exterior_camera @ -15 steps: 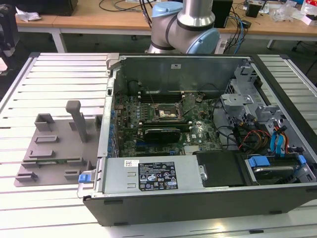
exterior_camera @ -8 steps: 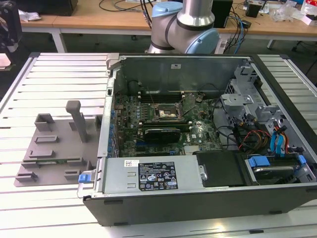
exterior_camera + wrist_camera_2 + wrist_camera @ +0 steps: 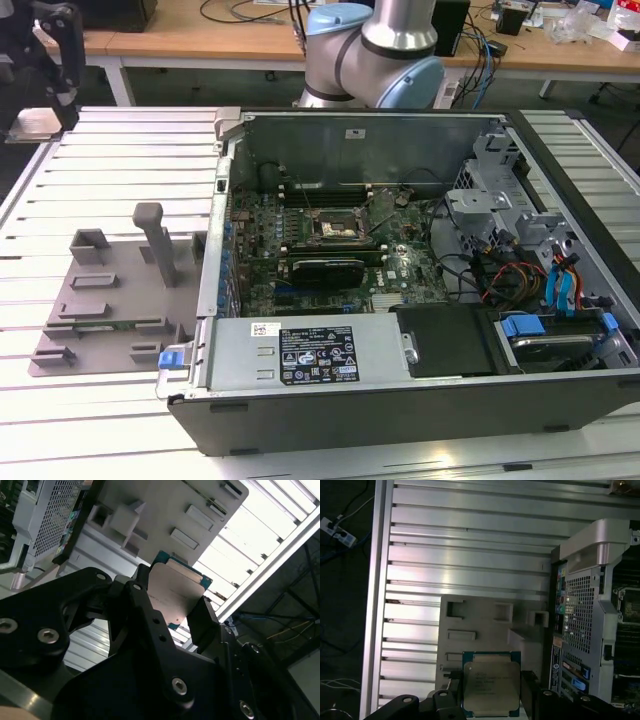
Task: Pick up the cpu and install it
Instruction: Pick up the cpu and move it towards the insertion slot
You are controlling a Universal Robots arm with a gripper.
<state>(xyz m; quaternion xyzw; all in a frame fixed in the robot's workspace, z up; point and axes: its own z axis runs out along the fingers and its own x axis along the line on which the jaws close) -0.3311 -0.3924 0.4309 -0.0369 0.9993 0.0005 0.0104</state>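
First wrist view: my gripper (image 3: 490,700) pinches the cpu (image 3: 491,680) by two opposite edges, its silvery top facing the camera. The grey plate (image 3: 480,615) lies behind it, beside the computer case (image 3: 585,605). My fingers (image 3: 529,695) hide only part of the chip's side edges.

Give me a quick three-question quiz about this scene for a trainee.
1. True or false: the hand is shut on the chip.
2. In the first wrist view, what shows right behind the chip? A the grey plate; B a keyboard; C a cardboard box.
3. In the exterior view, on which side of the computer case does the grey plate lie?
Key: 1 true; 2 A; 3 the exterior view's left.
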